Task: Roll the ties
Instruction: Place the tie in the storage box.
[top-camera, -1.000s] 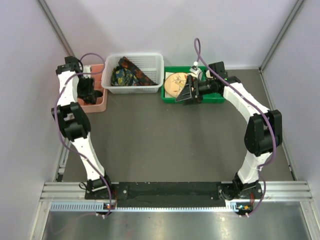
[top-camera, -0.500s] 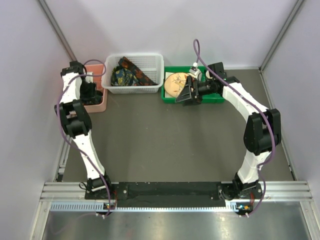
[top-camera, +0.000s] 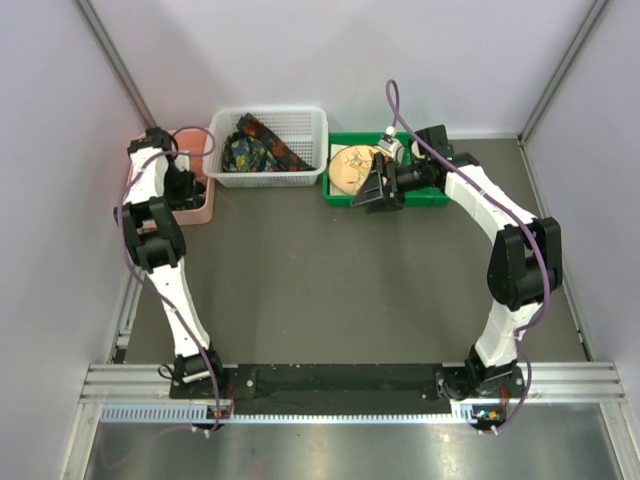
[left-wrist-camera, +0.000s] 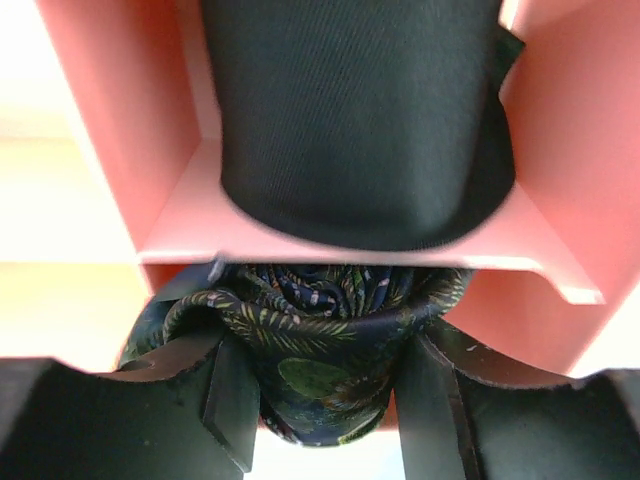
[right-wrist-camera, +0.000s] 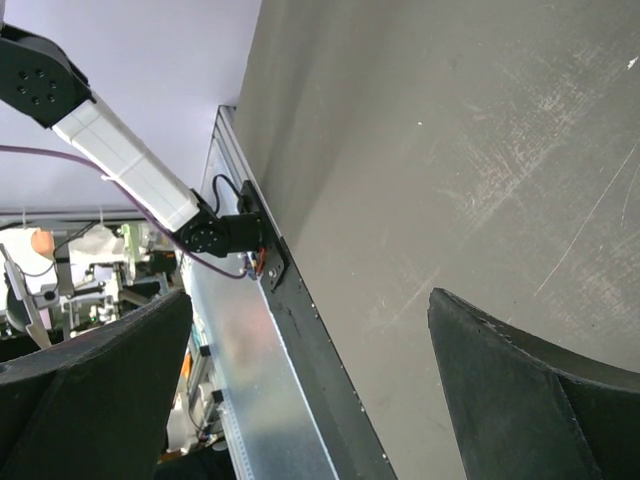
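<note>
Pinching rolled tie (left-wrist-camera: 322, 345) at pink tray (left-wrist-camera: 165, 215) w/ L pincer (left-wrist-camera: 320, 405); R pincer (right-wrist-camera: 312, 385) spread wide.

Rolled tie (left-wrist-camera: 320, 350): dark navy fabric with green and orange paisley-floral print. Wound into a compact bundle, clamped between the two fingers of the left gripper (left-wrist-camera: 330, 400), folds bulging out past the fingertips on both sides.

Loose ties (top-camera: 262, 146): same dark print, unrolled, heaped in a crumpled pile, one reddish strip slanting across the top. Just right of the left gripper, left of the right gripper (top-camera: 368, 190).
</note>
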